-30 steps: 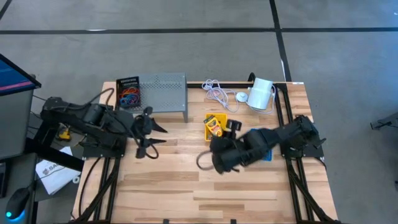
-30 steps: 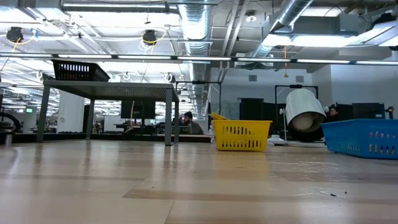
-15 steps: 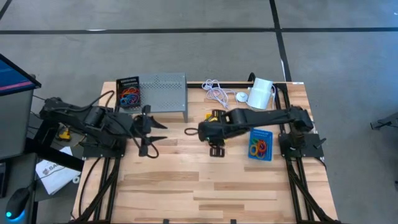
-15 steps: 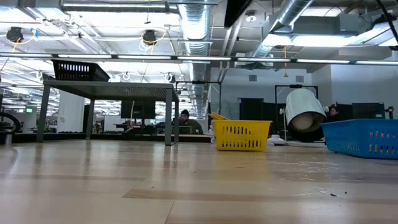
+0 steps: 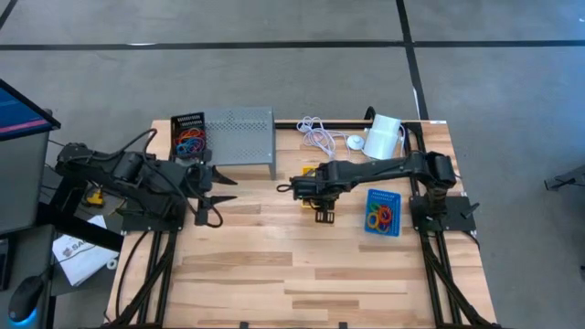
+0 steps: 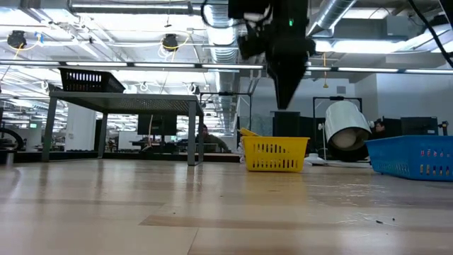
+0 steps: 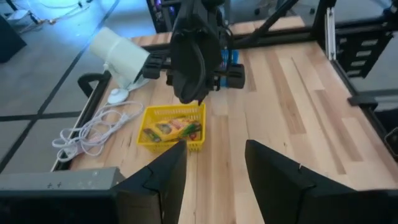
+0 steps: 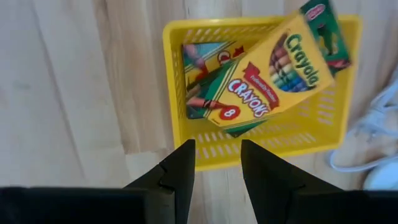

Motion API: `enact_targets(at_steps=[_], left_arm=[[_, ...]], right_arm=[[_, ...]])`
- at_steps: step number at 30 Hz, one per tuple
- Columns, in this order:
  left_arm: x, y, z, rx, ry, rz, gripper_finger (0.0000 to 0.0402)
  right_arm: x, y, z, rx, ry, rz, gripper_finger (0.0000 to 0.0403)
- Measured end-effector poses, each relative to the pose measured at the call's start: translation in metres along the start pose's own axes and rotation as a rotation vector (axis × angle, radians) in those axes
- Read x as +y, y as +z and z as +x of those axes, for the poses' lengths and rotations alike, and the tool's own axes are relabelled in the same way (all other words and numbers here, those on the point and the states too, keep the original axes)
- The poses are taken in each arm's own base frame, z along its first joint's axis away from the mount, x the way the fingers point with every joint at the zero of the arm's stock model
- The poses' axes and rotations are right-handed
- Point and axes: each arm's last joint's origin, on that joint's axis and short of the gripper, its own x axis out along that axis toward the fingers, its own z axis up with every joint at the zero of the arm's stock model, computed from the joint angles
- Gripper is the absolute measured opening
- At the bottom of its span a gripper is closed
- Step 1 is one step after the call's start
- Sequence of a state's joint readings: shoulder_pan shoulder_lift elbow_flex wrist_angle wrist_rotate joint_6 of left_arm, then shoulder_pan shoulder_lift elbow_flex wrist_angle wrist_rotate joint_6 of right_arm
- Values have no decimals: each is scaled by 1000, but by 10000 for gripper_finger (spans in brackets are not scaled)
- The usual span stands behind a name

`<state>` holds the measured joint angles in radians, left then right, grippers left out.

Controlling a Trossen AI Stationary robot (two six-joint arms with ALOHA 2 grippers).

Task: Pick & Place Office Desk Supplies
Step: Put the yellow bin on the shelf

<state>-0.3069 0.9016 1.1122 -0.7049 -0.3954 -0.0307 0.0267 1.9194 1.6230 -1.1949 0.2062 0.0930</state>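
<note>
Table is wood planks, light finish w/ a slight sheen in the low view. Yellow bin looks like moulded plastic, slotted walls, semi-glossy; blue bin same sort of plastic mesh. Crayon boxes are printed card, smooth and a bit shiny. Grey stand = perforated sheet metal, matt (painted, by the look of it). White cylinder smooth matt plastic, cable rubbery. Right gripper fingers are matt black plastic, left gripper too.
</note>
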Motion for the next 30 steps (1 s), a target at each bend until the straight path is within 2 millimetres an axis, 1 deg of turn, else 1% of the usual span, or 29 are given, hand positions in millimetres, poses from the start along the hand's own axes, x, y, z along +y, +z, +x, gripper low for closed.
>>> enact_targets(at_steps=[5, 9, 16, 21, 25, 30], left_arm=[[-1, -8, 4, 30, 3, 12, 159], [-1, -14, 8, 29, 24, 10, 159], [3, -15, 11, 39, 56, 0, 159], [7, -15, 12, 45, 77, 14, 159], [11, -15, 13, 49, 99, 5, 159], [16, -16, 14, 56, 124, 16, 159]], right_arm=[[-1, -2, 21, -19, 2, 2, 124], [-3, -4, 33, -16, 2, 11, 124], [-10, -6, 40, -14, 7, 34, 137], [-8, -11, 48, 10, 44, 33, 157], [-6, -12, 48, 20, 49, 27, 167], [0, -12, 46, 18, 81, 14, 167]])
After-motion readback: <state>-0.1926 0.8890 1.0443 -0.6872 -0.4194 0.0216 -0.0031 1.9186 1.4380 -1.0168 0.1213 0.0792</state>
